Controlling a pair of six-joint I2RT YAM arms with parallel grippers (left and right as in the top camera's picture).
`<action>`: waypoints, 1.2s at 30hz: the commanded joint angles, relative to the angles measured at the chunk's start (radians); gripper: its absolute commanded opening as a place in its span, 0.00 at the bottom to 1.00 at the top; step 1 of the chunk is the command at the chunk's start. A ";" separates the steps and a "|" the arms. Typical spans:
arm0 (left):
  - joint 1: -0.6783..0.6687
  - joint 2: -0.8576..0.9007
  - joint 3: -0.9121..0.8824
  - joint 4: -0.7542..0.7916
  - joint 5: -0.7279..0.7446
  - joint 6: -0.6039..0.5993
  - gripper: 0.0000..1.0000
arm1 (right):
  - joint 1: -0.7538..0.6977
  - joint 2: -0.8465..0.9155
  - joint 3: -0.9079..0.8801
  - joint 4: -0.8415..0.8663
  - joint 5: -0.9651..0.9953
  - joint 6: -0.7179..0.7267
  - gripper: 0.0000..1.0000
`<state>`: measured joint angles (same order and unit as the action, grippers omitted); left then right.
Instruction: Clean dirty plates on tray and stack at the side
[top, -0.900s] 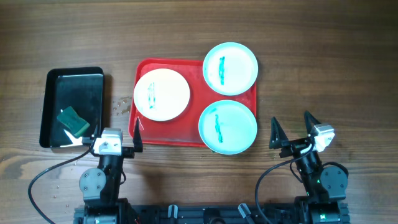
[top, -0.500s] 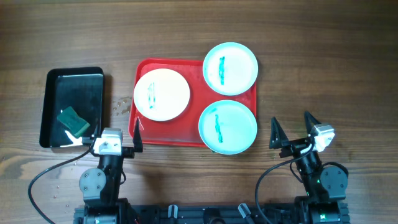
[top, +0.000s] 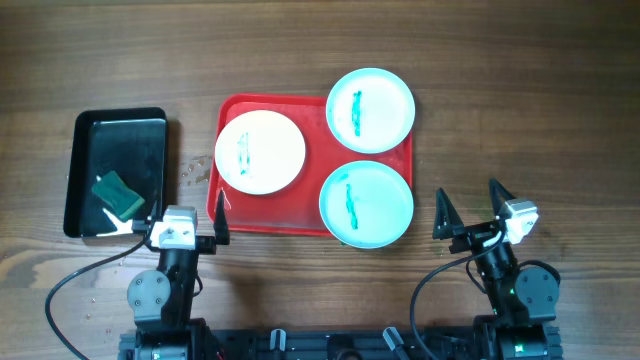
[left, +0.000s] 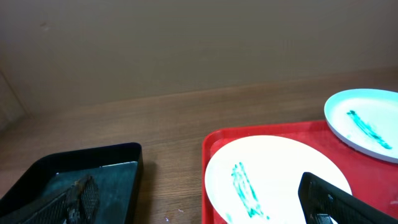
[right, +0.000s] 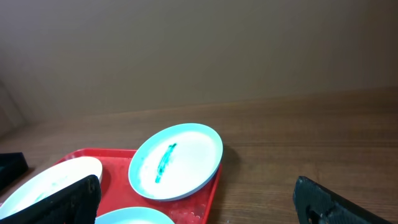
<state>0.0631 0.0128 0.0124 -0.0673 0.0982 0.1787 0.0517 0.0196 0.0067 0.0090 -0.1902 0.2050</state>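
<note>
Unmoved since the earlier view: left pincer (top: 178, 214) and right pincer (top: 468, 196) parked at the near counter (top: 520, 60) edge, spread apart, empty. White plate (top: 260, 151), far aqua plate (top: 370, 108) and near aqua plate (top: 366, 204) smeared, unstacked on the red tray (top: 300, 218); sponge (top: 118, 194) in black tray (top: 95, 135), handy for wiping.

The red tray (top: 300, 215) lies flat; the white plate (top: 260, 152) sits on its left side, green-smeared. One aqua plate (top: 370, 105) overhangs the far right corner; the other aqua plate (top: 366, 203) overhangs the near right; both smeared green.
</note>
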 joint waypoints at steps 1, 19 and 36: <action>-0.006 -0.004 -0.007 -0.002 -0.020 0.005 1.00 | 0.004 0.005 -0.001 0.006 -0.004 0.007 1.00; -0.006 0.026 0.016 0.007 -0.111 -0.190 1.00 | 0.004 0.005 0.000 0.006 -0.001 0.010 1.00; -0.007 1.070 1.160 -0.599 -0.082 -0.372 1.00 | 0.005 0.891 0.774 -0.204 -0.335 -0.002 1.00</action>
<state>0.0605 0.9691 0.9882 -0.5518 -0.0021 -0.0994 0.0517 0.7593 0.6029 -0.1089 -0.4000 0.2394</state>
